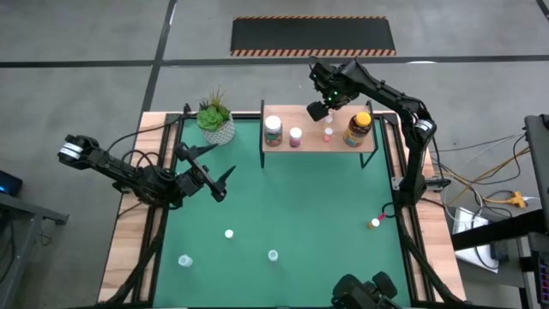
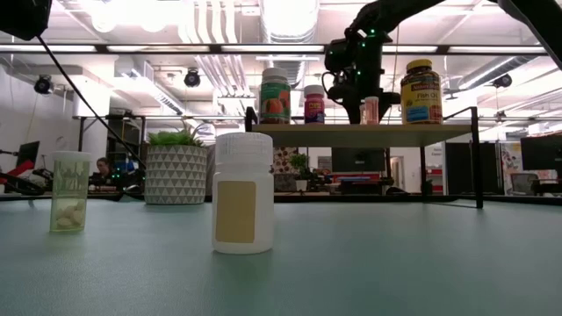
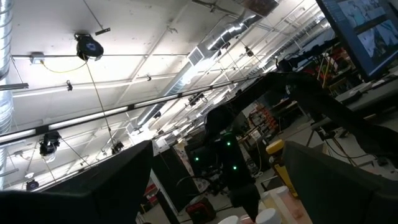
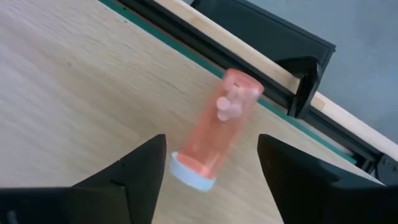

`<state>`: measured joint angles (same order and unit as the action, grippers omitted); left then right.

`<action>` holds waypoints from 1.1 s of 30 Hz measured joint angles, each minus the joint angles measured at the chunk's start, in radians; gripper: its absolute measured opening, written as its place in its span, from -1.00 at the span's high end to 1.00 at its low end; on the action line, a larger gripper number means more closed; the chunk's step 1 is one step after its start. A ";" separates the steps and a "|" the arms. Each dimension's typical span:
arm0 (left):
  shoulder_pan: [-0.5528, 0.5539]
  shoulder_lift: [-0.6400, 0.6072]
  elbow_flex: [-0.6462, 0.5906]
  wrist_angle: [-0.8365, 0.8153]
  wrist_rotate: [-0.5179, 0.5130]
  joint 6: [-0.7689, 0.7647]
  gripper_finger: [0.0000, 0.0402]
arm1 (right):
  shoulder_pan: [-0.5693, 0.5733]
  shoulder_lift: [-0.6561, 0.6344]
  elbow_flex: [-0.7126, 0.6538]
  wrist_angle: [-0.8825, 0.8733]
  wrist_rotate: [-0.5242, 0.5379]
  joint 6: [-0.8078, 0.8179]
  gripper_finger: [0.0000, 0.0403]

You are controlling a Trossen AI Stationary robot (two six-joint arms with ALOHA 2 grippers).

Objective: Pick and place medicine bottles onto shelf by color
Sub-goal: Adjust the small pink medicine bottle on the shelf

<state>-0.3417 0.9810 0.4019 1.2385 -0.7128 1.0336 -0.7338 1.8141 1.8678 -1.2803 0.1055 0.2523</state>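
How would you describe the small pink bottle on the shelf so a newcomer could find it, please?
Find the low wooden shelf at the table's far edge. Five bottles stand on it; the translucent pink bottle is third from the plant side, beside the big amber yellow-lidded jar. It is the slimmest, under the right gripper.

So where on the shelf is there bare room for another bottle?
On the light wood shelf, the bare patch lies between the small white-capped pink bottle and the clear pink vial. It is crowded from the vial to the amber yellow-lidded jar, under the open right gripper.
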 joint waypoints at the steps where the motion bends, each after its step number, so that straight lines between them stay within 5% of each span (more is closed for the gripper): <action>1: 0.000 0.000 0.000 0.000 0.000 0.000 -0.70 | 0.000 0.000 -0.004 0.008 0.000 0.000 -0.18; 20: 0.000 0.000 -0.001 0.000 0.000 0.000 -0.70 | 0.000 0.000 -0.026 0.067 -0.001 -0.001 0.62; 33: 0.000 0.003 -0.001 -0.010 0.001 -0.006 -0.70 | 0.024 -0.008 0.201 -0.028 -0.028 -0.046 0.63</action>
<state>-0.3420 0.9843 0.4007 1.2285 -0.7122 1.0271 -0.7094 1.8059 2.0688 -1.3080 0.0775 0.2061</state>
